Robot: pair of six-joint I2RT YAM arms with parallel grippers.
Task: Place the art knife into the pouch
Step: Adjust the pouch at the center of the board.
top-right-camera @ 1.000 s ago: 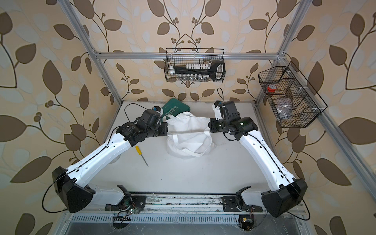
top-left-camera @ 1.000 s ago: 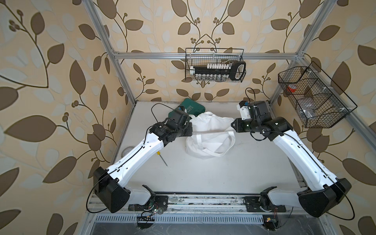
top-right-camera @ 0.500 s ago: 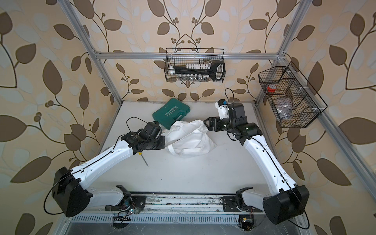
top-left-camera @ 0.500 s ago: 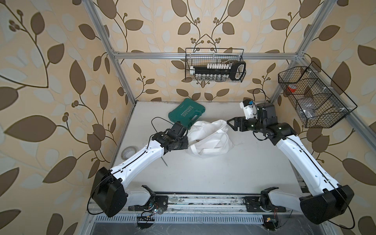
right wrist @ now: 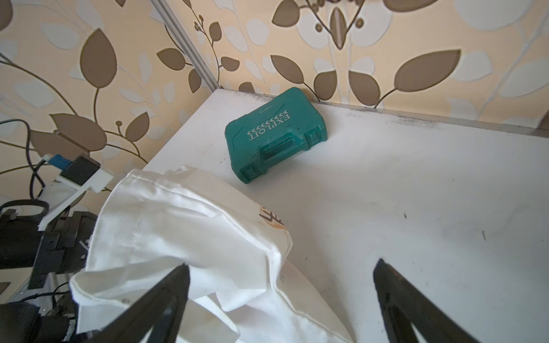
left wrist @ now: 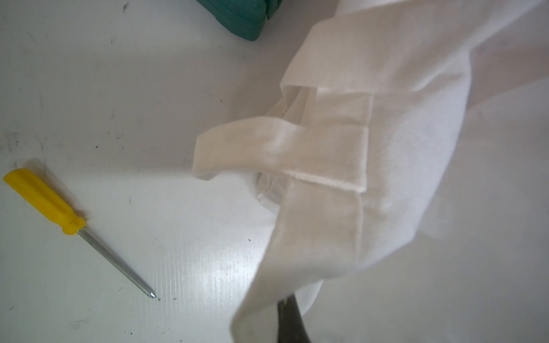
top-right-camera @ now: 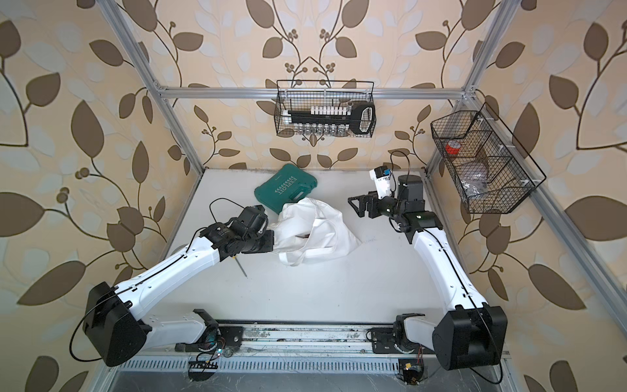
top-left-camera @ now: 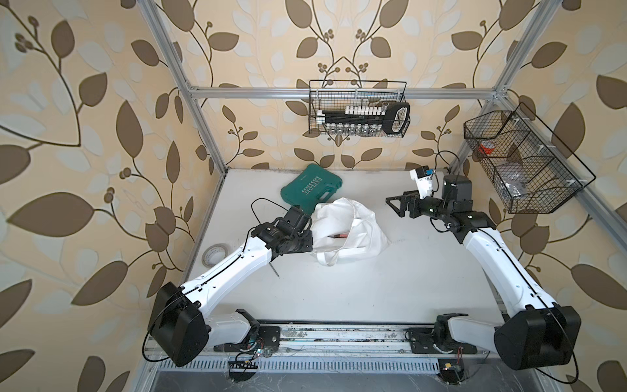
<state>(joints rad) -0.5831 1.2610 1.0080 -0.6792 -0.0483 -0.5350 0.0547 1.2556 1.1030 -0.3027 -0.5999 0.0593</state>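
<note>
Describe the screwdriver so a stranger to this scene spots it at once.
Start at the white table and find the white cloth pouch on it. Beside it, partly under the left arm, lies the screwdriver. Its yellow handle and thin metal shaft set it apart from the pouch and the green case.

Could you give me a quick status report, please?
Left gripper shut on pouch edge. Right gripper open, clear of it. Slim dark item in pouch mouth, possibly the art knife. Screwdriver lies aside.
</note>
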